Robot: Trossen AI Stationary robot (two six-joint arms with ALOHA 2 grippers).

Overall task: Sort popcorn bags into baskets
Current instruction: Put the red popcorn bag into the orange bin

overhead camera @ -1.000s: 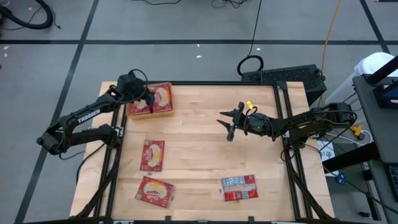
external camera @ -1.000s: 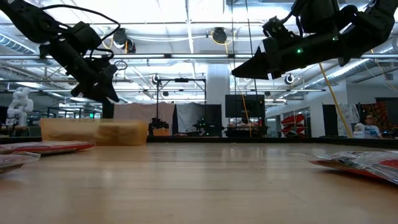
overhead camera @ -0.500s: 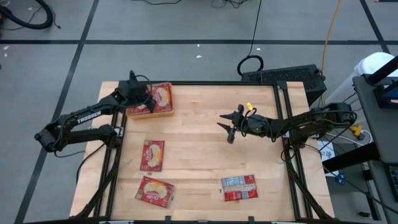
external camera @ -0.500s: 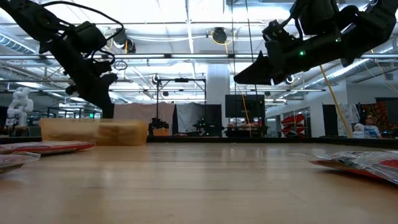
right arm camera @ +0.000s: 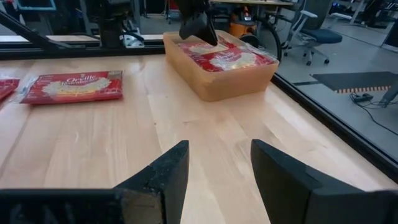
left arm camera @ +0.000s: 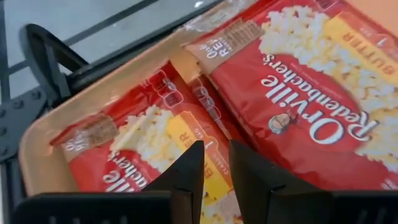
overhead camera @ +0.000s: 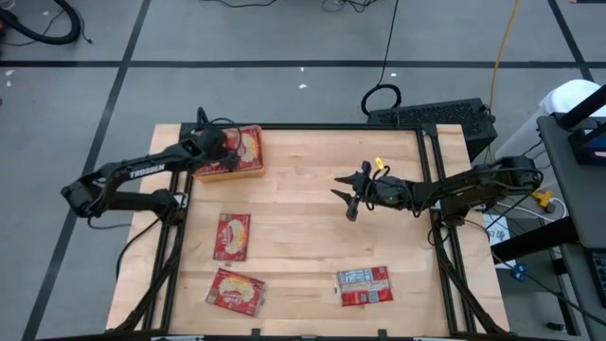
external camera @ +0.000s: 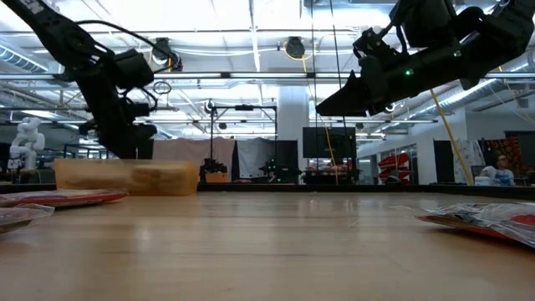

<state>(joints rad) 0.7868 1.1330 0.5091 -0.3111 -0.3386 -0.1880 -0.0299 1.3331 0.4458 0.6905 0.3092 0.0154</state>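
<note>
Hovering over the orange bin [overhead camera: 254, 171], left tool [left arm camera: 214, 163] overlaps its popcorn bags [left arm camera: 311, 112].

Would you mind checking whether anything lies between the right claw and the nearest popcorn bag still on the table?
Nothing visible does. The right claw hovers open over bare wood; the label-side bag lies flat nearer the front edge, with only table between them.

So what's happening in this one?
A two-armed robot is sorting popcorn bags into an orange bin at the table's far left corner. The left pincer is down in the bin, fingers nearly together, over the bags already there. The right pincer hangs open above mid-table, holding nothing. Three bags are left: two on the left side, one label side up near the front.
</note>
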